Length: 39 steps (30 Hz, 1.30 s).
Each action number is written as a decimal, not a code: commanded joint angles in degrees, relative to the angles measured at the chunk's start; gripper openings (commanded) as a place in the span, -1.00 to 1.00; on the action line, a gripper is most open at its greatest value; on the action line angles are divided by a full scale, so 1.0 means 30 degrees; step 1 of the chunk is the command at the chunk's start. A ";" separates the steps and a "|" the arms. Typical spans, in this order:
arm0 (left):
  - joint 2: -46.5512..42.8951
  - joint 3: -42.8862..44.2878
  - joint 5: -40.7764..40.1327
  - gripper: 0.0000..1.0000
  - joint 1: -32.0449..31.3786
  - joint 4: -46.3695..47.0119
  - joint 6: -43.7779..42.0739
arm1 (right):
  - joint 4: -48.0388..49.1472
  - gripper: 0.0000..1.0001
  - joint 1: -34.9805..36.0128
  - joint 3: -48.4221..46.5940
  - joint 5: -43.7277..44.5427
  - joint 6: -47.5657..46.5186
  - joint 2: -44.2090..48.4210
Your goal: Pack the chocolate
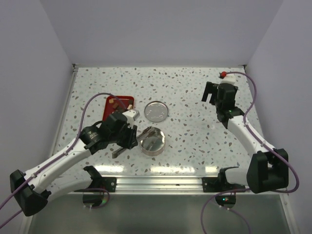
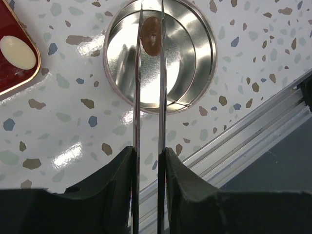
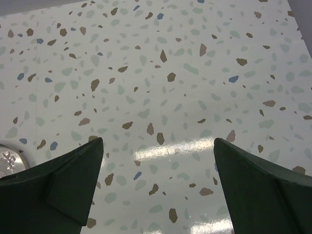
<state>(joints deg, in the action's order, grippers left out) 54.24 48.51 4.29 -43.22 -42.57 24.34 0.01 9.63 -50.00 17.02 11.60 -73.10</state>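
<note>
Steel tweezers [image 2: 137,97] pinch brown chocolate [image 2: 152,36] over shiny round tin [image 2: 197,53].

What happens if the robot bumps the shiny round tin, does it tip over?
Probably not. The tin is low and wide and sits flat on the table, so it should slide rather than tip. It looks like thin metal, so it is likely light, and on that glossy tabletop even a nudge from the tweezers might send it skidding.

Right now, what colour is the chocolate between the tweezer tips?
The chocolate is brown; best in left wrist view.
</note>
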 commanded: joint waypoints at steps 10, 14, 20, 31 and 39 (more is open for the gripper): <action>-0.0062 0.0675 -0.2105 -0.02 -0.0739 -0.0606 0.1086 | 0.0172 0.97 -0.0075 -0.1029 0.0129 0.0324 -0.0360; -0.0061 0.0937 -0.2455 -0.04 -0.0739 -0.0489 0.1145 | 0.0055 0.97 -0.0046 -0.1030 0.0246 0.0149 -0.0185; 0.0463 0.2663 -0.4536 -0.10 -0.0768 0.0357 0.1262 | 0.0055 0.97 -0.0075 -0.1000 0.0188 0.0178 -0.0155; 0.2077 0.3401 -0.6762 -0.10 0.0400 0.0772 0.1087 | 0.0055 0.97 -0.0075 -0.0942 0.0334 -0.0086 0.0168; 0.0873 0.1788 -0.7436 -0.10 0.4621 0.1680 0.1436 | 0.0055 0.97 -0.0075 -0.1174 -0.0368 0.0032 -0.0037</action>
<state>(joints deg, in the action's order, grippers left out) 57.12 54.13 -14.96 -30.98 -40.38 27.51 -0.01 9.63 -50.87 16.93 11.73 -74.17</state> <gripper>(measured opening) 0.452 0.986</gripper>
